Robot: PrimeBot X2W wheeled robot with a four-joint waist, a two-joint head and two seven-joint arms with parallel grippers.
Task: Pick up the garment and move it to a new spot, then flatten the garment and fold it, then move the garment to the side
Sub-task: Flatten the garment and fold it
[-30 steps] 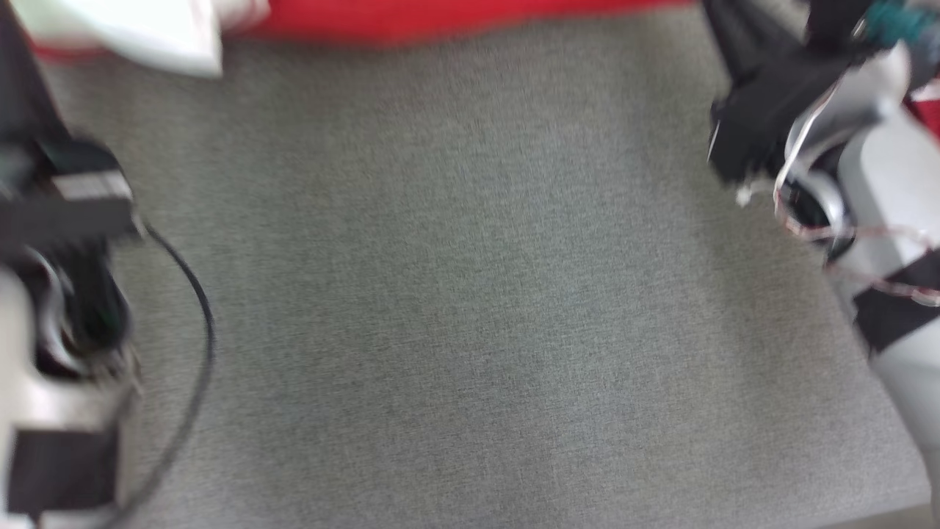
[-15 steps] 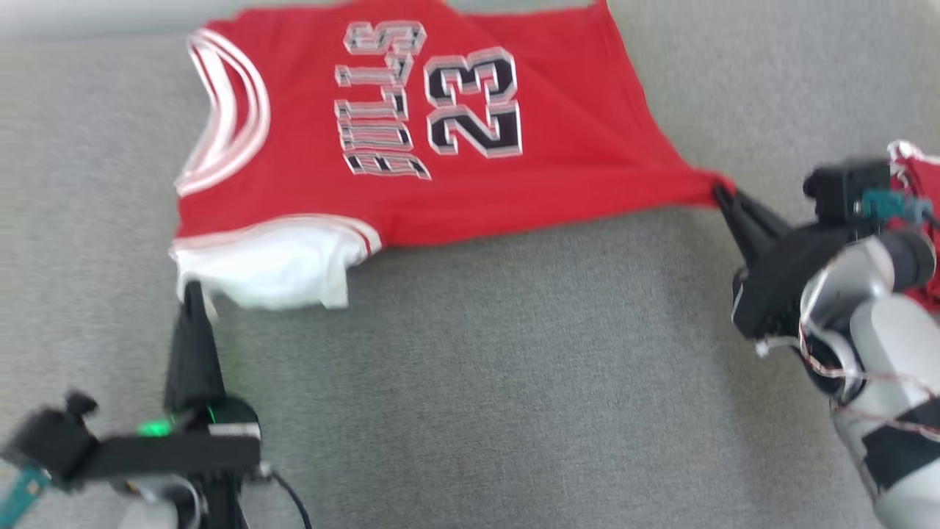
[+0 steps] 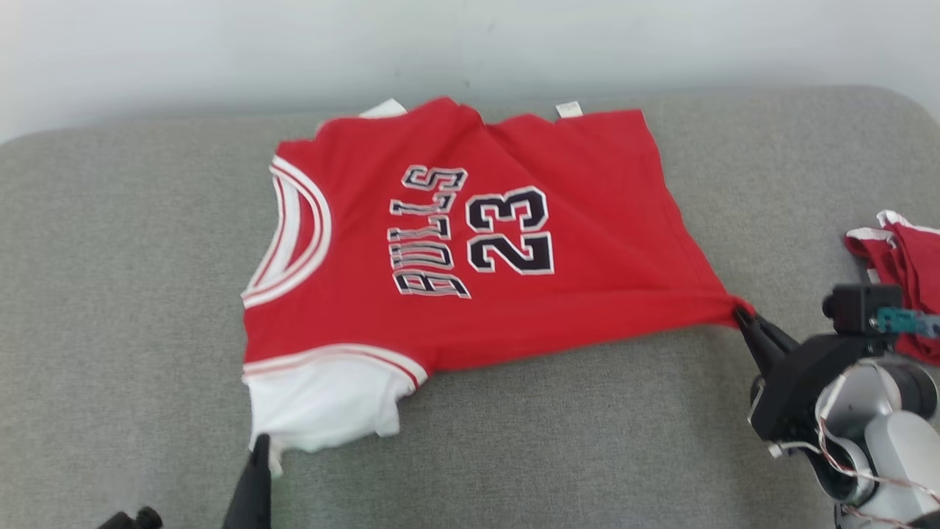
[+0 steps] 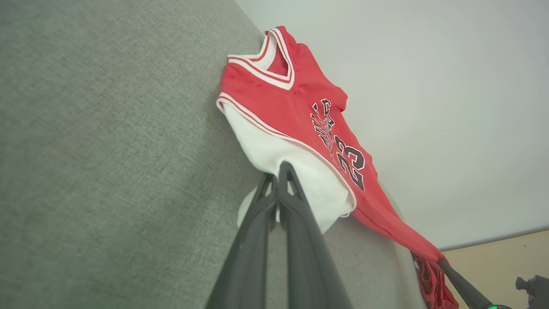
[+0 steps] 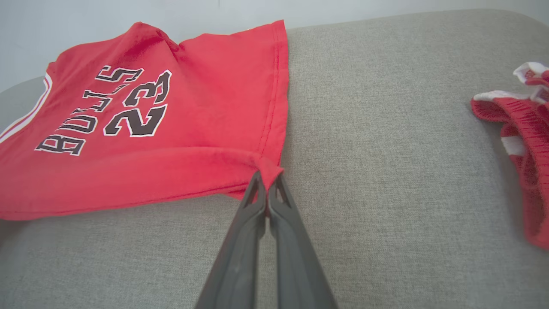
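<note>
- A red fabric jersey point(image 3: 455, 242) with white trim and black "BULLS 23" lettering is spread on a grey fabric-covered tabletop point(image 3: 551, 441), lying from the centre of the head view toward 12 o'clock.
- The neckline is turned to 9 o'clock and the hem to 3 o'clock; a white panel is seen at the 7 o'clock corner.
- The right claw point(image 3: 742, 316) is pressed together on the hem corner at 4 o'clock, and the fabric is drawn to a taut point there.
- The left claw point(image 3: 258, 444) is seen at 7 o'clock, its fingers pressed together on the lower edge of the white panel.
- Creases are seen across the jersey's body near the hem.
- A crumpled red-and-white mesh garment point(image 3: 903, 257) is set apart at 3 o'clock, beside the right arm.
- A pale wall point(image 3: 470, 44) is seen beyond the tabletop at 12 o'clock.
</note>
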